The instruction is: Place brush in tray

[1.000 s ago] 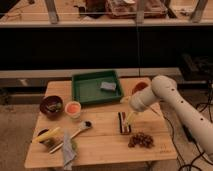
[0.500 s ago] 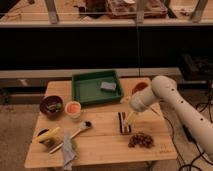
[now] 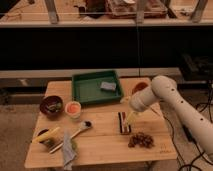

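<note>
table (image 3: 100, 142): pale wooden top, carrying everything named below.
tray (image 3: 85, 90): large shallow green rectangle with a raised rim, at the back middle of the table.
grey block (image 3: 107, 86): lies inside the tray, toward its right side.
brush (image 3: 75, 134): lies flat on the table in front of the tray and outside it, at the front left. its small round head points toward the table's middle and its thin pale handle runs down-left toward the front edge.
claw (image 3: 128, 120): at the end of a white arm (image 3: 165, 95) that reaches in from the right. it hangs well above the table's middle right, higher than a dark block.
claw state: open; nothing can be seen held in it.
brush relative to claw: the brush is well to the left of the claw and apart from it, its head being the nearest end.
dark block (image 3: 121, 123): short, with a reddish stripe, lower than the claw.
brown cluster (image 3: 141, 140): small heap on the table, front right of the claw.
dark bowl (image 3: 51, 106): left of the tray's front corner.
orange cup (image 3: 73, 108): just right of the dark bowl, behind the brush head.
yellow thing (image 3: 46, 136): banana-like, at the far left, near the brush handle.
grey cloth (image 3: 67, 152): at the front left edge, by the handle's end.
</note>
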`<state>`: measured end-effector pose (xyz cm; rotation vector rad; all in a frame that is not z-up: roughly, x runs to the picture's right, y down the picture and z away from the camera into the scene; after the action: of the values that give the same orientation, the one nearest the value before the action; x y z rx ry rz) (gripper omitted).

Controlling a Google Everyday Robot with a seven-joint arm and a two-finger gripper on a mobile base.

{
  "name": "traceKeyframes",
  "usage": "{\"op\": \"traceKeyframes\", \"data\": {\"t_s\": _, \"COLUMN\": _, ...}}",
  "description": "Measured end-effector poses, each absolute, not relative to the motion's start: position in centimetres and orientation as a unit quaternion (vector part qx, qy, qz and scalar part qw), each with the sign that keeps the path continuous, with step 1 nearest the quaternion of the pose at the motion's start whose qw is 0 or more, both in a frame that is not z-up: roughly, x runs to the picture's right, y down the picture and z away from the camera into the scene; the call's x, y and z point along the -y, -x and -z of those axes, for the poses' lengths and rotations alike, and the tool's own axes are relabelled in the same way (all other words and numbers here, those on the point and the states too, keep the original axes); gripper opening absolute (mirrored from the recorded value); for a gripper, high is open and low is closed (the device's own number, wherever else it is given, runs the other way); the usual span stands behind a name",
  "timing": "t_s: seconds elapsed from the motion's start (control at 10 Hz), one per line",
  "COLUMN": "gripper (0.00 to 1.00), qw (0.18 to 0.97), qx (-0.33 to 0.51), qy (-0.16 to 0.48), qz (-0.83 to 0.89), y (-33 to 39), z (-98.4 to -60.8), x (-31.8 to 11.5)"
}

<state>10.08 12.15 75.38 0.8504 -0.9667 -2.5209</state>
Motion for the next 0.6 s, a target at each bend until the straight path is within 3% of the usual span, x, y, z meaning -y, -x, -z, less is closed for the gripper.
{"op": "traceKeyframes", "data": {"t_s": 0.6, "gripper": 0.8, "qw": 0.138, "qx": 0.276, "qy": -0.315, "qz": 0.898, "y": -3.0, "z": -75.8, "x": -12.3}}
